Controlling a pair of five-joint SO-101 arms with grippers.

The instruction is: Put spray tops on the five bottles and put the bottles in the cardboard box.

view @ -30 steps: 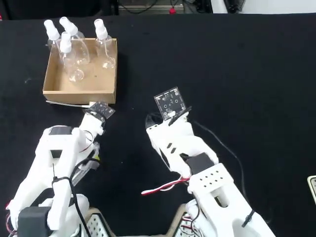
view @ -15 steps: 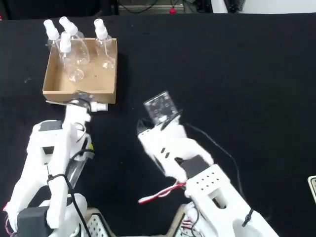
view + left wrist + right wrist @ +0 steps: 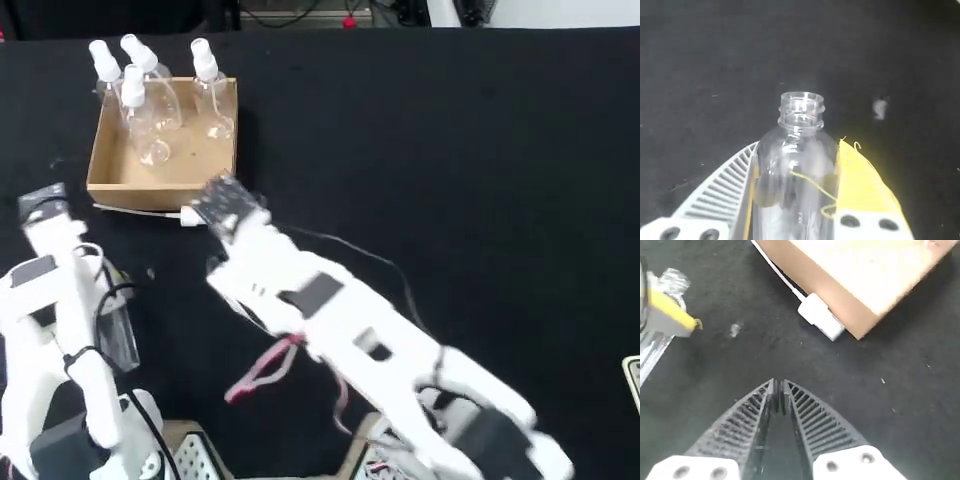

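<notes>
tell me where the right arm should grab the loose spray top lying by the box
I'd grip the spray top by its chunky white head, not the thin trailing tube. It lies flat beside the cardboard box wall, so come from above on the open side, opening the shut right end effector first.

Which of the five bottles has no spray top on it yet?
The bottle in the left claw: its threaded neck is bare and open. The four bottles in the cardboard box each wear a white spray top.
</notes>
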